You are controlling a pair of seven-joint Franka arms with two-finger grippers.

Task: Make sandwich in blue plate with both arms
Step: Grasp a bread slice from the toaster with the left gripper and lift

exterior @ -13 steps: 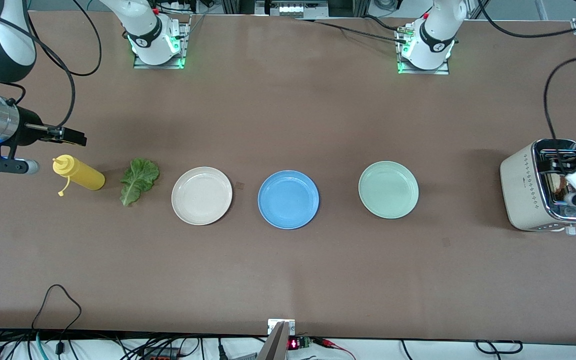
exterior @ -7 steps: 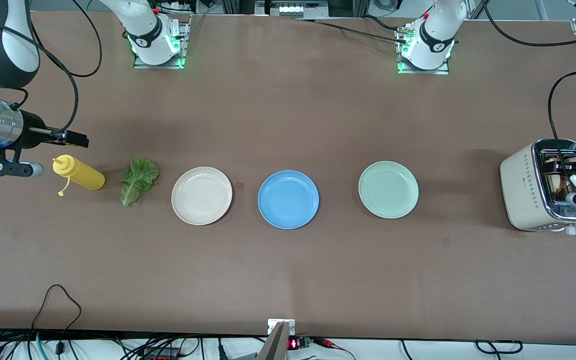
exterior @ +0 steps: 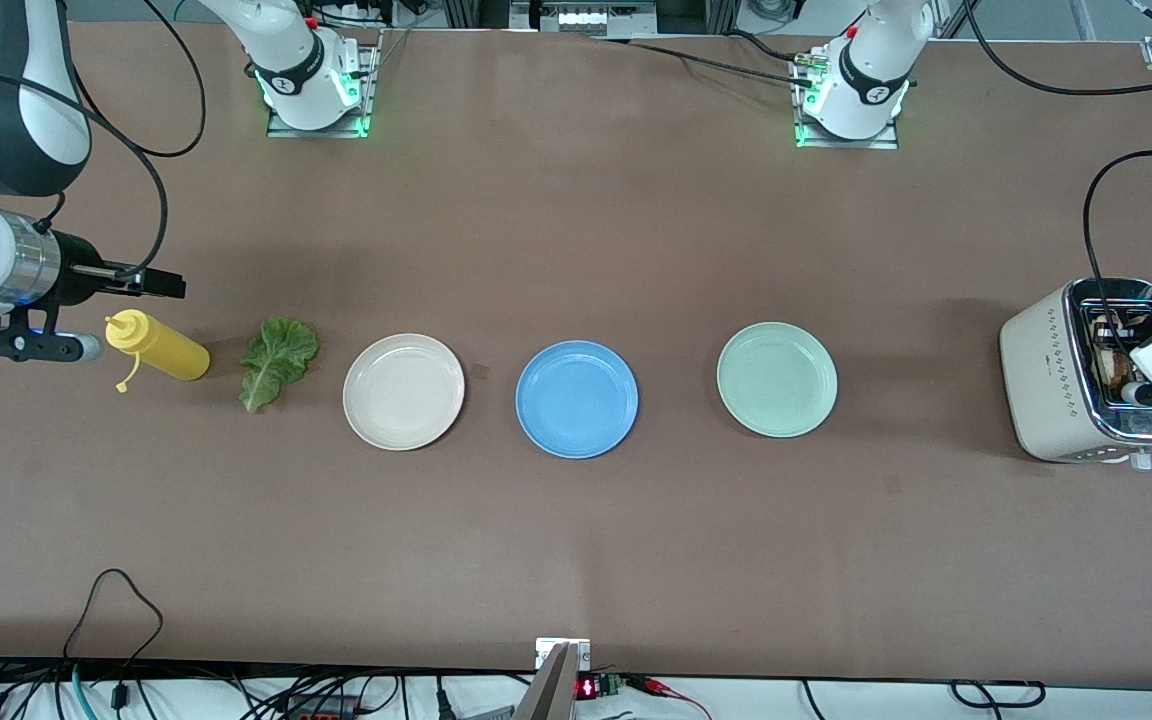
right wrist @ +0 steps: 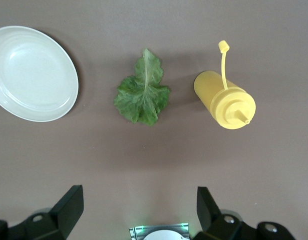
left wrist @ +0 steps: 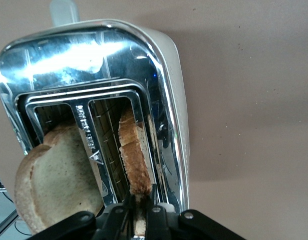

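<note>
The blue plate (exterior: 577, 399) lies bare in the middle of the table. A green lettuce leaf (exterior: 278, 361) (right wrist: 142, 95) lies flat toward the right arm's end. Two bread slices stand in the toaster (exterior: 1056, 380) (left wrist: 166, 85). My left gripper (exterior: 1124, 348) (left wrist: 141, 212) reaches into one slot and is shut on the top edge of the bread slice (left wrist: 135, 157) there. The other bread slice (left wrist: 56, 177) leans in the neighbouring slot. My right gripper (exterior: 154, 282) (right wrist: 138, 206) hangs open and empty over the table beside the yellow bottle.
A yellow squeeze bottle (exterior: 158, 347) (right wrist: 226, 102) stands upright beside the lettuce. A cream-white plate (exterior: 403, 391) (right wrist: 33, 74) and a mint-green plate (exterior: 777, 379) flank the blue one. The toaster stands at the left arm's end.
My left gripper has shut on the bread slice in the toaster slot. The right arm has drifted slightly toward the bottle and lettuce, still open.
</note>
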